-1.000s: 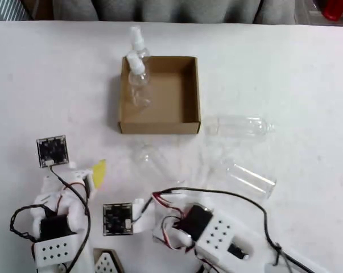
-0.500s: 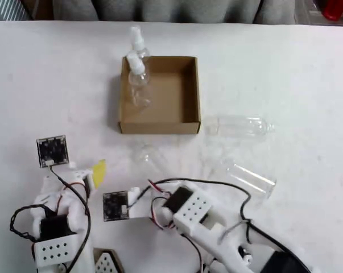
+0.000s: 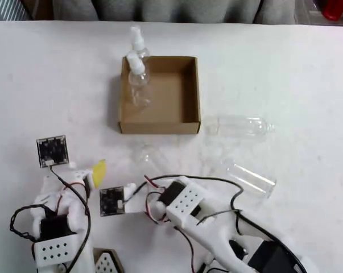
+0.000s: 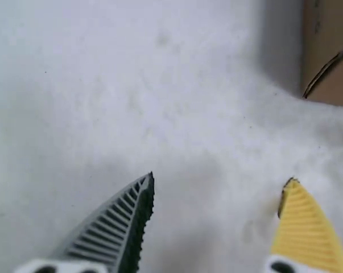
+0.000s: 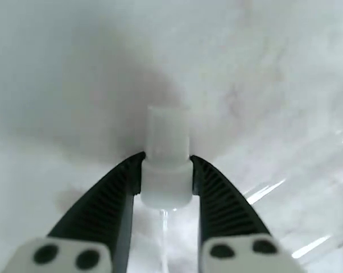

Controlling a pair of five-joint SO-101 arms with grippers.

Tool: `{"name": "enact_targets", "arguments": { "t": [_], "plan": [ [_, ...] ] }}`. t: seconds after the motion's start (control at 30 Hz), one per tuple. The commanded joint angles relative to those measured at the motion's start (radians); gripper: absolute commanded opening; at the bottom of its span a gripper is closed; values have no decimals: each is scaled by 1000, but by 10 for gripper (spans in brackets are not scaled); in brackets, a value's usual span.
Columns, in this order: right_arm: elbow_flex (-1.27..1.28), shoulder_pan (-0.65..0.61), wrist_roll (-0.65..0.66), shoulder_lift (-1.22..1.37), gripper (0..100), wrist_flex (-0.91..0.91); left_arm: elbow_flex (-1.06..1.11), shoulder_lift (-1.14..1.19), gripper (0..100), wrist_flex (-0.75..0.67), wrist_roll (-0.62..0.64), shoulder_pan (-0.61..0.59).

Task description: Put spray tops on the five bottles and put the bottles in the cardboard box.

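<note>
In the right wrist view my right gripper is shut on a white spray top, whose thin tube hangs down between the black fingers, just above the white table. From above, the right arm lies low at the front centre. Near it on the table is a faint clear bottle. My left gripper is open over bare table at the front left, with its yellow finger showing in the high view. In the cardboard box stands a capped bottle. A second capped bottle is at the box's back left corner.
Two more clear uncapped bottles lie right of the box, one near its front corner and one closer to the right arm. Cables trail over both arms at the front. The cardboard box's corner shows in the left wrist view.
The right arm has stretched forward and to the left, carrying the spray top towards the table's middle. The left arm has stayed still.
</note>
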Motion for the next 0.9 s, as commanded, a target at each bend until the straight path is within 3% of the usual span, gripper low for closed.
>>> {"name": "enact_targets", "arguments": {
  "t": [0.0, 0.3, 0.67, 0.87],
  "plan": [
    [-100, 48, -21, -1, 15, 64, -63, -16, 331, -31, 9, -5],
    [-411, 314, -290, -1, 15, 380, -28, -19, 331, -103, 14, -2],
    [-506, 506, -299, -101, 15, 601, -5, -19, 331, -127, 14, 33],
    [-505, 704, -275, -283, 16, 730, -2, -18, 331, -120, 14, 73]
  ]
}}
